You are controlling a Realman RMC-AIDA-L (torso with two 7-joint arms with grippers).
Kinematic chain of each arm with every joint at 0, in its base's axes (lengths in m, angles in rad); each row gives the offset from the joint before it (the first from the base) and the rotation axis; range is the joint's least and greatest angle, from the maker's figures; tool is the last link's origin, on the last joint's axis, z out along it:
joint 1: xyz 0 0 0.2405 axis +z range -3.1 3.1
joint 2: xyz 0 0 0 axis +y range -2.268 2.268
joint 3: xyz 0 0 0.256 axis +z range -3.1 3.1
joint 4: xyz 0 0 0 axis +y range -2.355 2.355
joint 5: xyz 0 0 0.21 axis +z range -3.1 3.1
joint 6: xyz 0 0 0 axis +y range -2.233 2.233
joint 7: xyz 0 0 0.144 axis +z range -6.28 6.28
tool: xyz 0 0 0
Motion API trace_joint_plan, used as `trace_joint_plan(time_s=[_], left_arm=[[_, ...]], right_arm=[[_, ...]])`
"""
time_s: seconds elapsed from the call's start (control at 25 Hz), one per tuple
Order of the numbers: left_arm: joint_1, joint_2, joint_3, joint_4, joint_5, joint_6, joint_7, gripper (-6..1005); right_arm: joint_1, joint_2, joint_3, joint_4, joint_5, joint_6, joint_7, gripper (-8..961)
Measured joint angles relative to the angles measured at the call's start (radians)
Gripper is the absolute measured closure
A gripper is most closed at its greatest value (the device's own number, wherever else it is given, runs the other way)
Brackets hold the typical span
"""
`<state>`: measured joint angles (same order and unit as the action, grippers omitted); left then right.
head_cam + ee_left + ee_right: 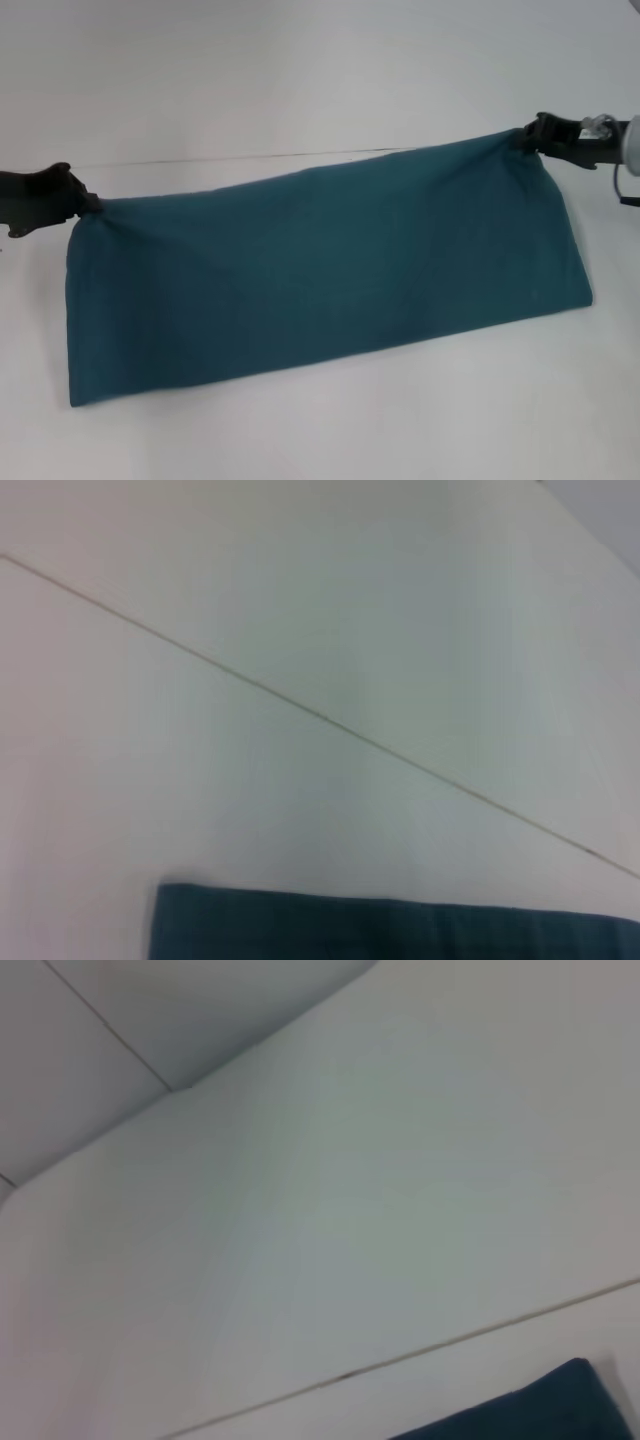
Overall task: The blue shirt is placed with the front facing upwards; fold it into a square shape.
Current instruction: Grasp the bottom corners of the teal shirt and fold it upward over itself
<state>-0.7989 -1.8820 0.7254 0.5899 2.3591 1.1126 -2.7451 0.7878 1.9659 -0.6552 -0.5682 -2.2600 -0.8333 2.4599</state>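
Two grippers are mid-fold here: left gripper [88, 203] and right gripper [528, 137] each have their fingers clenched on a top corner of the shirt [330, 270], holding that edge up off the white desk [300, 80]. Next move probably needs both to carry it over together and lay it flat. The shirt's a plain teal band, no lettering showing, lower edge on the desk.
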Motion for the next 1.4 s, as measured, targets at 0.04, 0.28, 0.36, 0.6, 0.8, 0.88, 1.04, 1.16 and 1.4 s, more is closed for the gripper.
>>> trace_joint_plan(time_s=[0.04,0.28,0.36,0.6,0.8,0.88,1.04,1.16,1.4], left_arm=[[0.0,-0.001,0.002,-0.001,0.0,-0.004,0.0,979],[0.001,-0.018,0.011,0.0,0.0,-0.062,0.01,979],[0.0,-0.018,0.011,-0.003,0.0,-0.078,0.01,979],[-0.008,-0.019,0.011,-0.008,0.009,-0.099,0.01,978],[-0.011,-0.021,0.011,-0.008,0.014,-0.116,0.02,968],[-0.011,-0.022,0.009,-0.008,0.01,-0.122,0.029,963],[-0.01,-0.024,0.005,-0.004,0.009,-0.132,0.036,953],[-0.004,-0.027,0.0,0.0,0.008,-0.144,0.029,946],[0.012,-0.033,-0.015,0.006,0.006,-0.153,0.023,736]], right_arm=[[0.004,0.001,-0.015,0.006,0.0,0.014,0.002,827],[0.016,0.004,-0.054,0.031,-0.001,0.077,0.004,815],[0.016,0.004,-0.053,0.036,0.001,0.089,0.005,811],[0.022,0.005,-0.055,0.045,-0.001,0.111,0.005,799],[0.031,0.005,-0.056,0.046,-0.001,0.114,0.005,789],[0.034,0.005,-0.056,0.049,-0.001,0.118,0.005,785],[0.036,-0.003,-0.057,0.057,-0.004,0.122,0.005,777],[0.038,-0.016,-0.058,0.062,-0.008,0.124,0.005,771],[0.051,-0.056,-0.057,0.063,-0.01,0.098,0.026,615]])
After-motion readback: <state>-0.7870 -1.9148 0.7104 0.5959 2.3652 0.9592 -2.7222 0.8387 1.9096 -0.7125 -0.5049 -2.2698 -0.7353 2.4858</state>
